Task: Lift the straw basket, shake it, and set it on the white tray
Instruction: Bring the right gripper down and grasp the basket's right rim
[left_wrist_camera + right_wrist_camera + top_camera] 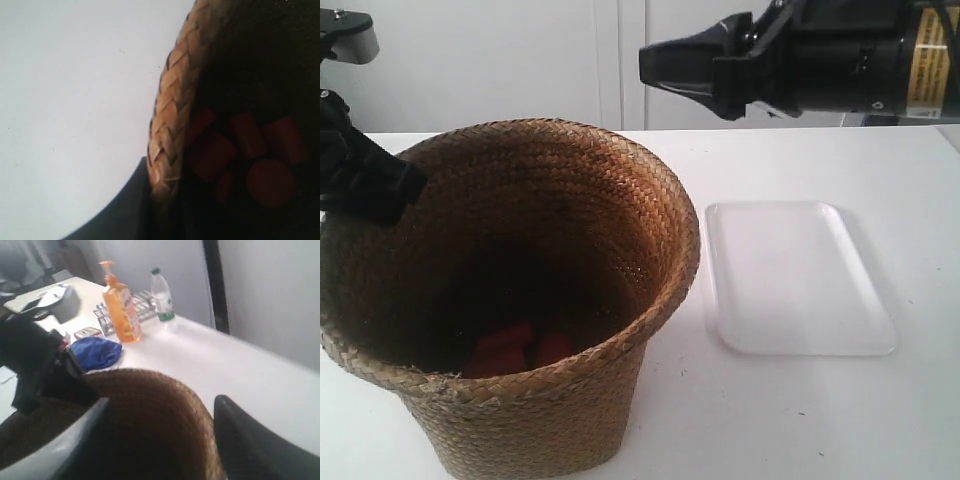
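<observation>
**A:** Where is the straw basket sitting?

**B:** It's standing upright on the white counter, just beside the white tray, with a strip of counter showing between them. Red blocks are lying in its dark bottom.

**A:** And the end effectors?

**B:** The left end effector is sitting at the rim. One dark finger is touching the outer weave and the other is hiding in shadow, so I cannot tell whether it's clamping. The right end effector is hovering above the basket, spread wide, holding nothing.
</observation>
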Controlling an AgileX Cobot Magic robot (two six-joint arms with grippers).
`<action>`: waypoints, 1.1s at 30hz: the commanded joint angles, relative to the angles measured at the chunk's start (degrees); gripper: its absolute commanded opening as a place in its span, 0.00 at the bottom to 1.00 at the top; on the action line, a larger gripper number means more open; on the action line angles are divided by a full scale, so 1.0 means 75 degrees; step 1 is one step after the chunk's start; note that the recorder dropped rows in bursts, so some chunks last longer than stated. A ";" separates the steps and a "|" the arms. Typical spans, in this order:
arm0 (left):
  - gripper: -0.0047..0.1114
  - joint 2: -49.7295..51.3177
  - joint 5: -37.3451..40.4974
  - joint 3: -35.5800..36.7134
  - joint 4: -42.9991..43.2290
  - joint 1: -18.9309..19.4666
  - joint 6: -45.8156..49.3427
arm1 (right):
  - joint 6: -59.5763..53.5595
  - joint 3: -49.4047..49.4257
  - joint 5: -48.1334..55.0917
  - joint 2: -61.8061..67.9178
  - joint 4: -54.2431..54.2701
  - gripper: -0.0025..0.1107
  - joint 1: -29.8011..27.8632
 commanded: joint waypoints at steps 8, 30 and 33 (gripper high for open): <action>0.04 -0.0020 -0.0017 0.0001 -0.0146 -0.0025 0.0090 | -0.7995 -0.0060 -0.0445 -0.0347 0.1799 0.50 -0.0004; 0.04 -0.0020 -0.0243 0.0001 -0.0404 -0.0025 0.0253 | -1.3439 -0.0239 0.2581 -0.0325 0.9039 0.50 -0.0004; 0.04 -0.0020 -0.0419 0.0001 -0.0448 -0.0025 0.0299 | -1.4847 -0.0605 0.4612 -0.0110 1.2643 0.50 -0.0004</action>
